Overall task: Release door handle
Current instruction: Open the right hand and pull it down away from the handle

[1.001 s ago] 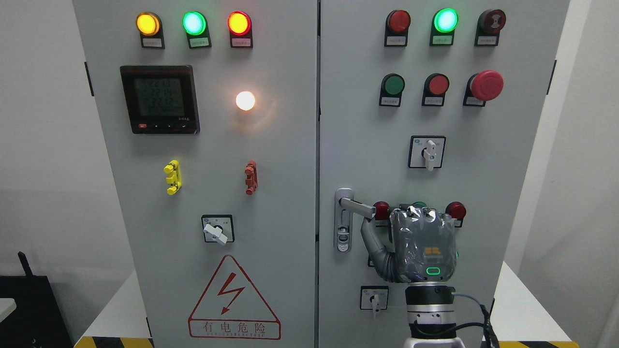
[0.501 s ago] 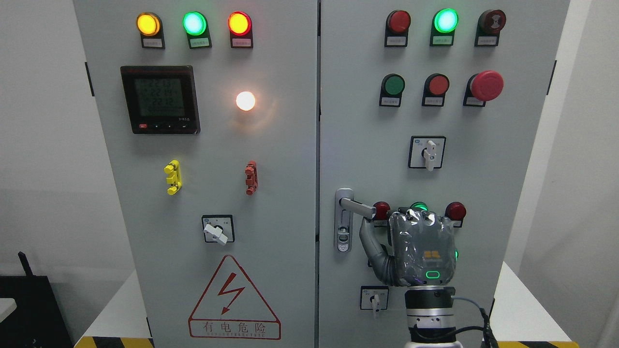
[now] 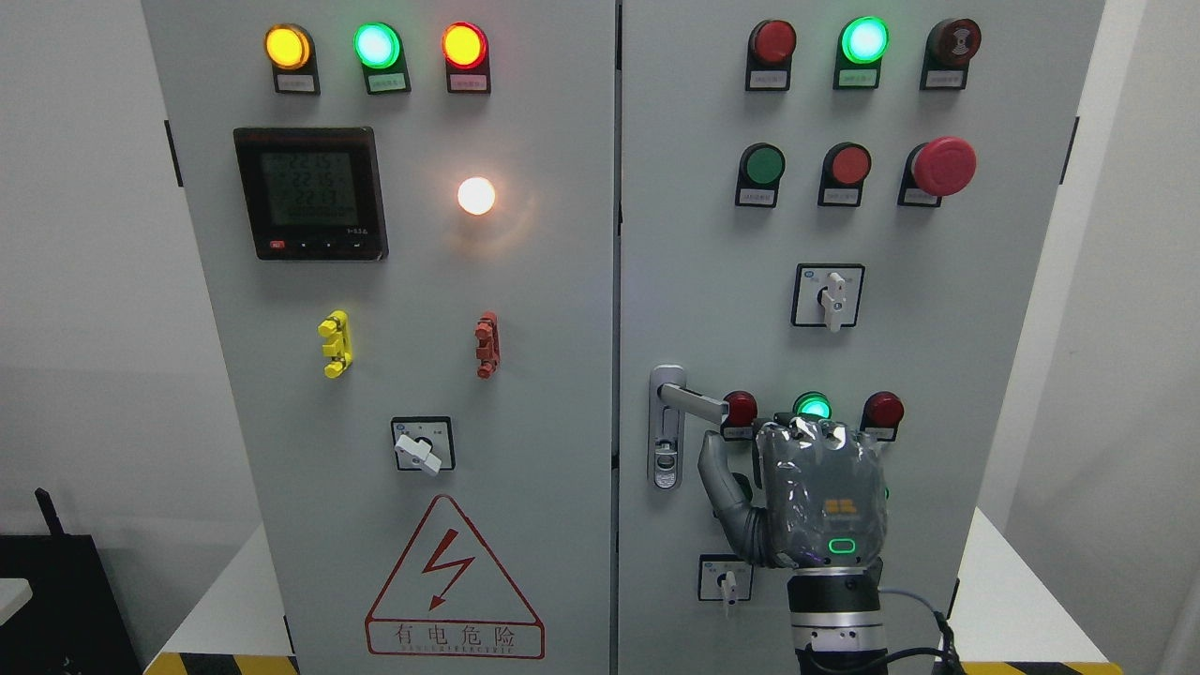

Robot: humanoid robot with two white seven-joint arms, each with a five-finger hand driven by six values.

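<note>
My right hand (image 3: 814, 497): raised in front of the right cabinet door (image 3: 937, 356), back of the hand toward my head camera, wrist straight below it at the bottom edge
My thumb (image 3: 714, 469): stretched up and to the left, its tip just under the free end of the door handle; I cannot tell whether it touches
My fingers (image 3: 820, 431): bent forward toward the panel at the knuckles, tips hidden behind the hand; nothing is held
Door handle (image 3: 692, 401): silver lever on the right door's left edge, sticking out to the right from its upright lock plate, above and left of my hand
Lamps (image 3: 812, 407): a red, a lit green and a red one in a row just above my knuckles
My left arm: out of the picture
</note>
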